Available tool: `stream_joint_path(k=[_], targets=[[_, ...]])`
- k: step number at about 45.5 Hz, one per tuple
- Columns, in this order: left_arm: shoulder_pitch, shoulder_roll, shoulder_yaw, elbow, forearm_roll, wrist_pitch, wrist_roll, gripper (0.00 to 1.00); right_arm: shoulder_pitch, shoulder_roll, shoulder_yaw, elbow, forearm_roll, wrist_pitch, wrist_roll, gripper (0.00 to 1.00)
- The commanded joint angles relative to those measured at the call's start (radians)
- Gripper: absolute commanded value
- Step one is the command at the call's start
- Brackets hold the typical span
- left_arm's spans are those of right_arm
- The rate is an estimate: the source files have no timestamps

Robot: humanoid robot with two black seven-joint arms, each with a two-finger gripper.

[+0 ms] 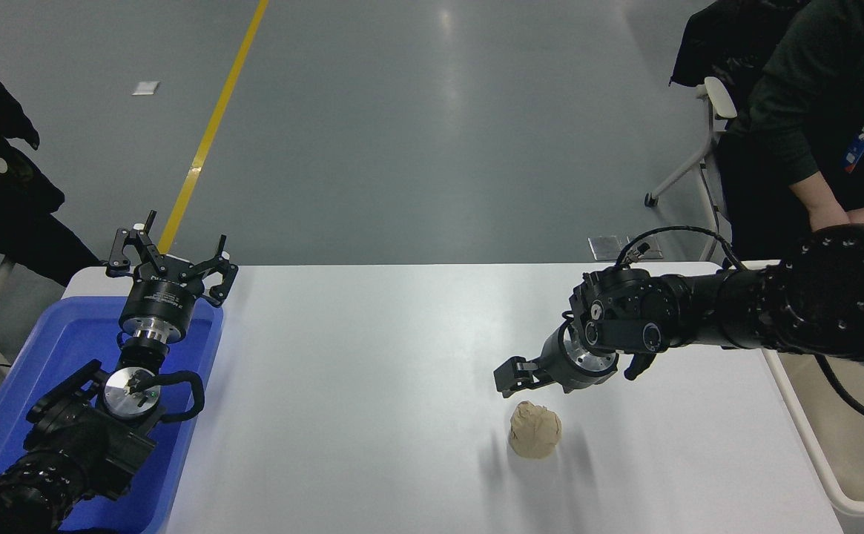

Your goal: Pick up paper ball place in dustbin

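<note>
The wrinkled tan-brown paper ball (pixel 535 429) sits on the white table (pixel 372 386), left of the cream-beige rectangular plastic dustbin (pixel 839 445). Just beyond it hovers the black right gripper (pixel 550 369); its finger spread cannot be told. The parked left gripper (pixel 170 261) spreads wide above the blue plastic tray (pixel 68 348).

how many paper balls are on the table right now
1. The paper ball sits on the white table, just on the near side of the right gripper, not held. None shows in the blue tray; the dustbin is partly hidden.
</note>
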Motion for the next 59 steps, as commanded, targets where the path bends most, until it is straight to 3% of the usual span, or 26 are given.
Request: stream_joint_path(k=[1,35,43,49,54,59], targets=[[0.0,0.001,0.0,-0.001,0.0,0.0,0.0,0.99,-0.03,0.0,0.009,0.001,-0.017,-0.008,0.001,1.0],[0.0,0.001,0.0,-0.001,0.0,0.0,0.0,0.99,-0.124,0.0,0.042,-0.041,-0.02,-0.01,0.001,0.99],[0.0,-0.001,0.0,-0.001,0.0,0.0,0.0,0.99,-0.139,0.0,0.034,-0.041,-0.104,-0.011,0.001,0.97],[0.0,0.001,0.0,-0.001,0.0,0.0,0.0,0.99,-0.142,0.0,0.032,-0.038,-0.152,-0.011,0.001,0.86],[0.0,0.001,0.0,-0.001,0.0,0.0,0.0,0.99,-0.13,0.0,0.029,-0.036,-0.157,-0.01,0.001,0.39],[0.0,0.001,0.0,-0.001,0.0,0.0,0.0,0.99,-0.118,0.0,0.019,-0.035,-0.157,-0.008,0.001,0.02]])
